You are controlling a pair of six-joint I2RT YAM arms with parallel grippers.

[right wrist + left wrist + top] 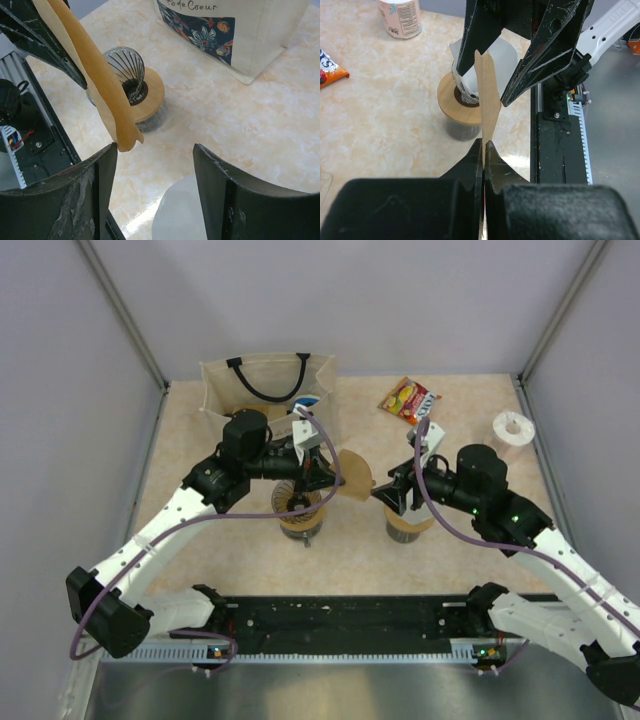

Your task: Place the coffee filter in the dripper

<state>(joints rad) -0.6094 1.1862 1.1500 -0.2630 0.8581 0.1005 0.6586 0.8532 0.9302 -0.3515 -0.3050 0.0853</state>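
Clamped tight in the left fingers (484, 146): the filter (487, 95), folded flat, held aloft. Spread wide on nothing, the right fingers (155, 150), just beside its free edge. Down at 8 o'clock of the filter, empty: the dripper (300, 508). Nothing seated yet; left to do: open, lower, seat.
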